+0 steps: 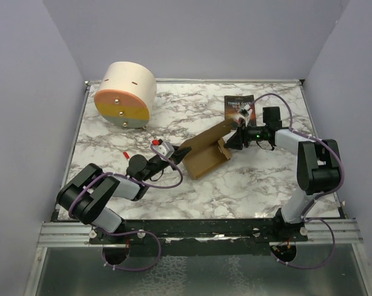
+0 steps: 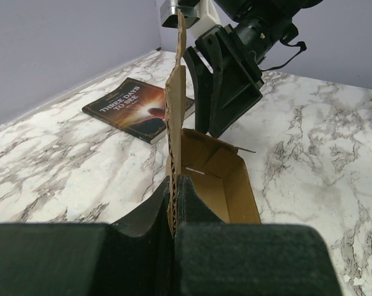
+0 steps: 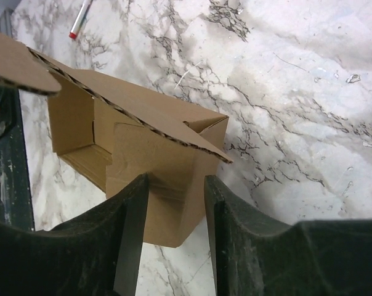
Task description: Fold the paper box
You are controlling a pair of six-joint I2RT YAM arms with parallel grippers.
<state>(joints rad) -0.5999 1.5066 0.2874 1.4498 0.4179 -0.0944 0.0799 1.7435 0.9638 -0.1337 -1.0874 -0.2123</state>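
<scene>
Paper box (image 1: 204, 154) lies mid-worktop (image 1: 260, 185), half formed, with side walls up and one long flap raised. The left end effector (image 2: 173, 197) is clamped tight on that flap's edge. The right end effector (image 3: 177, 185) stands part open astride an end wall, with no clear grip. Squaring the walls seems the step in hand; next, the right must likely close and press that wall in while the left holds steady.

On the counter (image 1: 254, 185), the paper box (image 1: 204, 155) lies between the left claw (image 1: 178, 154) and right claw (image 1: 233, 140). The paperback book (image 1: 238, 106) lies behind it, and the cylinder (image 1: 124, 94) stands in the far-left corner.
</scene>
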